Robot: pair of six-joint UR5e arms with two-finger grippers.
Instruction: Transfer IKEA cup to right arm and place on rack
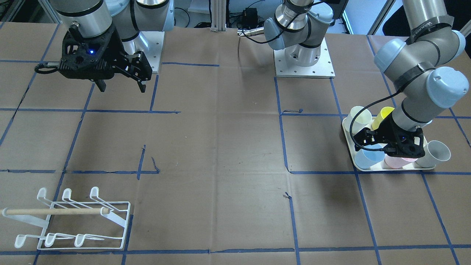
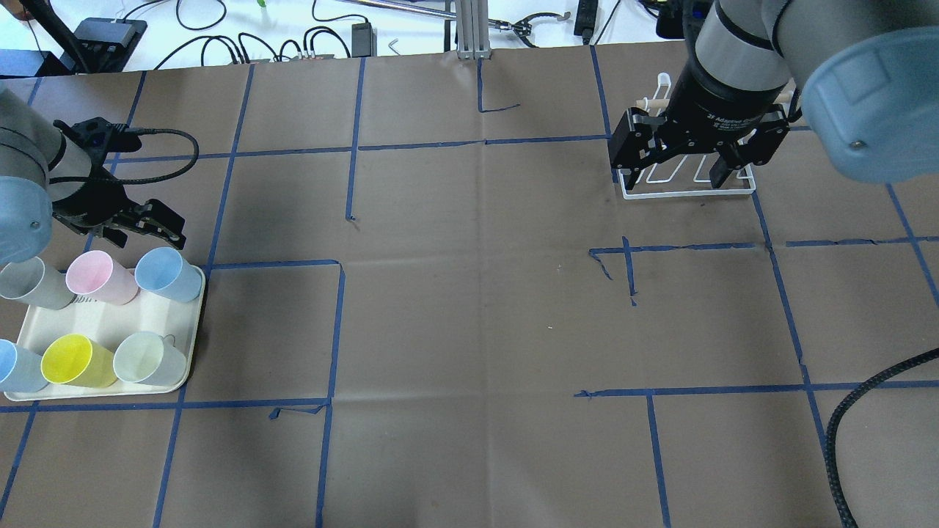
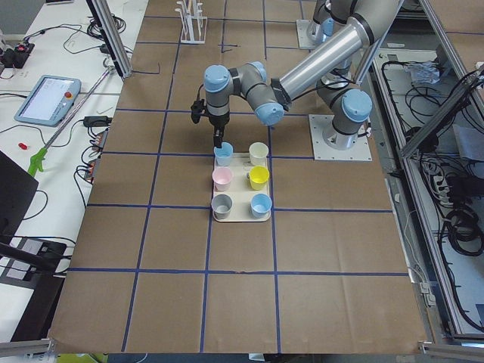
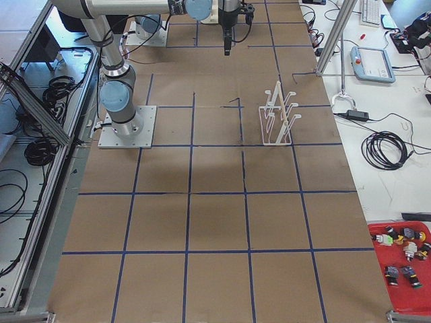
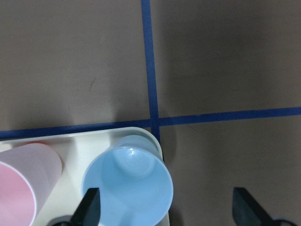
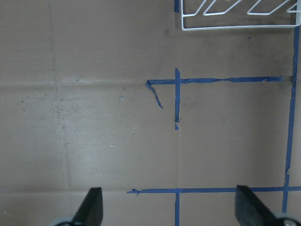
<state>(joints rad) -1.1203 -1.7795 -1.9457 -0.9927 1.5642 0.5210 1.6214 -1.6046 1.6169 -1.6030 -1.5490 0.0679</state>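
Observation:
Several pastel IKEA cups stand on a cream tray [image 2: 158, 314]. My left gripper [image 2: 143, 233] hangs open over the tray's far corner, above a light blue cup [image 2: 167, 273]. In the left wrist view one fingertip [image 5: 91, 206] sits over that blue cup [image 5: 127, 186] at its rim, and the other is out over bare table. The right arm's gripper [image 2: 676, 176] hovers open and empty above the table, just in front of the white wire rack [image 2: 689, 188]. The rack [image 1: 73, 217] has a wooden dowel and holds nothing.
Pink [image 2: 99, 276], grey [image 2: 33, 282], yellow [image 2: 75, 361] and pale green [image 2: 149, 358] cups share the tray with another blue one at its edge. Blue tape lines grid the brown table. Cables and tools lie beyond the far edge.

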